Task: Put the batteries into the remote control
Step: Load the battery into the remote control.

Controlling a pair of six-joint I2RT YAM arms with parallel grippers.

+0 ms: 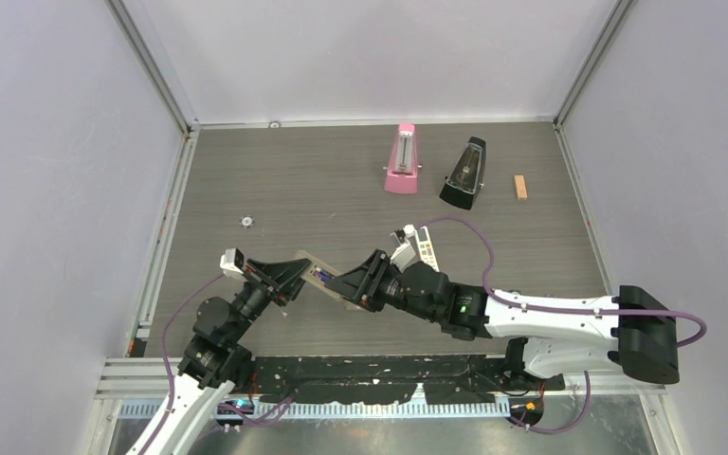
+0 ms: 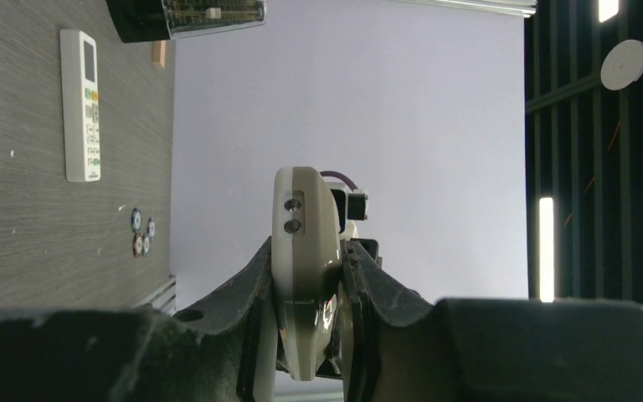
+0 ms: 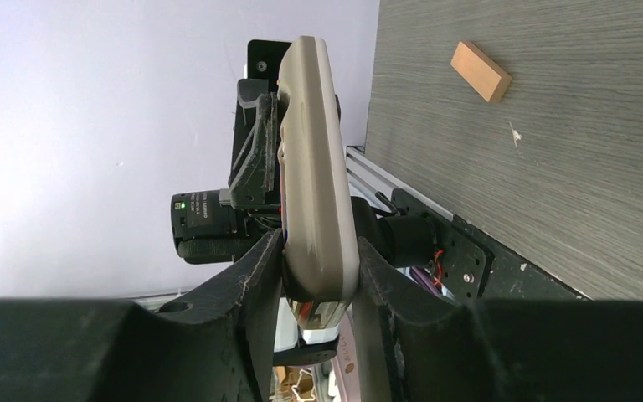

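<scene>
Close to the near edge, the remote control (image 1: 327,282) is held off the surface (image 1: 294,190) between the two arms, with a grey-beige face turned upward. Its left end is clamped by the left end effector (image 2: 308,251), whose fingers (image 2: 251,285) are closed tight on both sides. Its right end is gripped likewise by the right end effector (image 3: 318,243), with the fingers pressed against the casing and no gap seen. A purplish patch is seen on the upper face from overhead; what it is cannot be told. Just behind the right wrist, a broader white remote (image 1: 424,248) lies flat. Poker chips (image 2: 137,244) are seen from the left wrist as a small cluster on the surface, near its edge and apart from that remote. Further back on the left, a poker chip lies alone. Along the far edge, a pink metronome (image 1: 401,161), a black metronome (image 1: 464,173) and an orange block (image 1: 520,187) are set in a row.
</scene>
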